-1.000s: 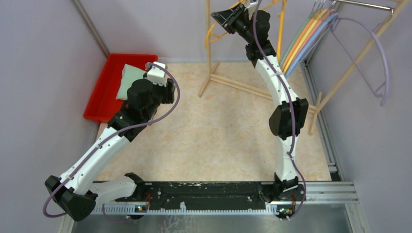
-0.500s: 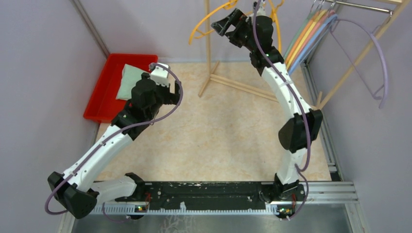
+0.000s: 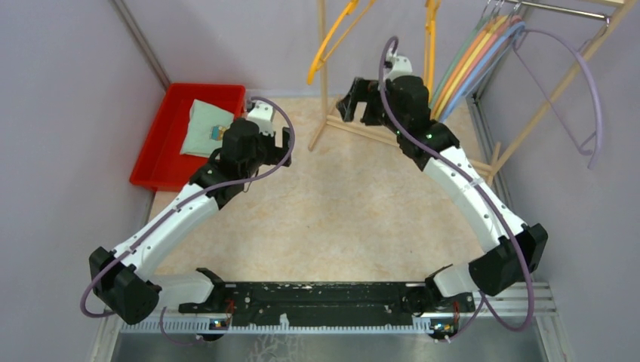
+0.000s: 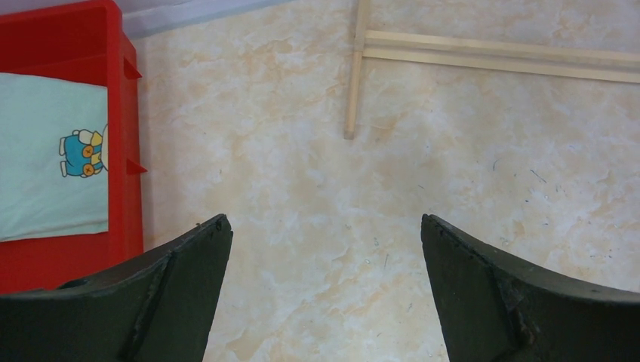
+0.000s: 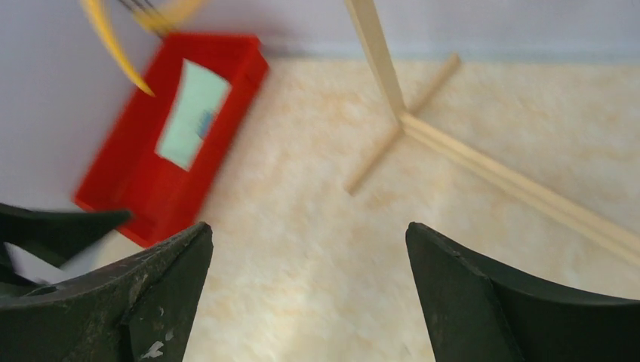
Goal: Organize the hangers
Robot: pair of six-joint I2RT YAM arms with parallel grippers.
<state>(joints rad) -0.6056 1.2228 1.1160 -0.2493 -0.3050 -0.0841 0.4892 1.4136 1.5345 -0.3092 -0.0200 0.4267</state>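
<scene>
Left arm (image 3: 173, 219): I have it coming off its base at 7 o'clock, elbow out at 8, forearm reaching toward 1.
Left gripper (image 4: 323, 226): my jaws are spread wide and hold nothing, tilted downward.
Right arm (image 3: 468, 188): from its base at 5 o'clock, elbow swung out to 4, forearm stretched toward 11.
Right gripper (image 5: 309, 230): my jaws are parted wide and hold nothing, facing 9 o'clock.

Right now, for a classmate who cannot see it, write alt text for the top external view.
Two robot arms reach over a beige table, left fingers and right fingers empty. Behind them hangers hang at a wooden rack: two orange ones mid-frame, a coloured bundle and a lavender one at right. A red bin holding a pale cloth sits at left.
</scene>
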